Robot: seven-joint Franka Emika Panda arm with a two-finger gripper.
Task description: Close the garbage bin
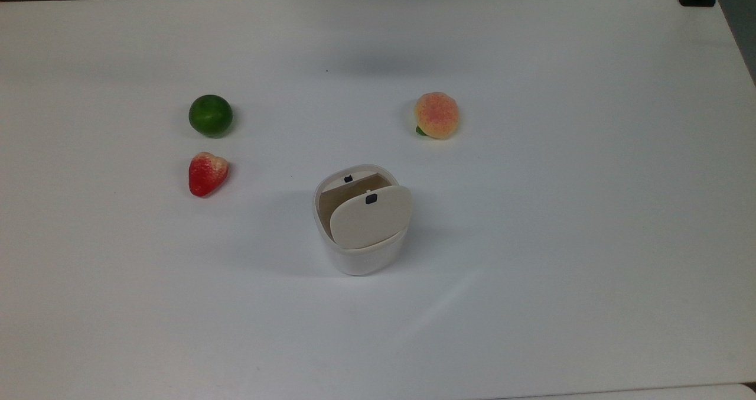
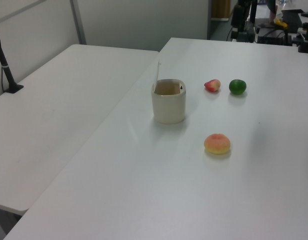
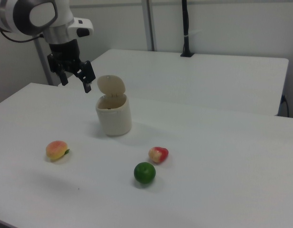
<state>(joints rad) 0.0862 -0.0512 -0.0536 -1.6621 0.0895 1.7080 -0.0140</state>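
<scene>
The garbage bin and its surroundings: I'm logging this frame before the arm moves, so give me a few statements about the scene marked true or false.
1. The garbage bin has its lid standing open. True.
2. A strawberry lies inside the bin. False: the strawberry lies on the table, apart from the bin.
3. The gripper hangs above the table beside the bin, its jaws open and holding nothing. True.
4. In the top view, the peach is on the left of the bin. False: it is up and to the top view's right.
5. The lime and strawberry lie near each other. True.
</scene>
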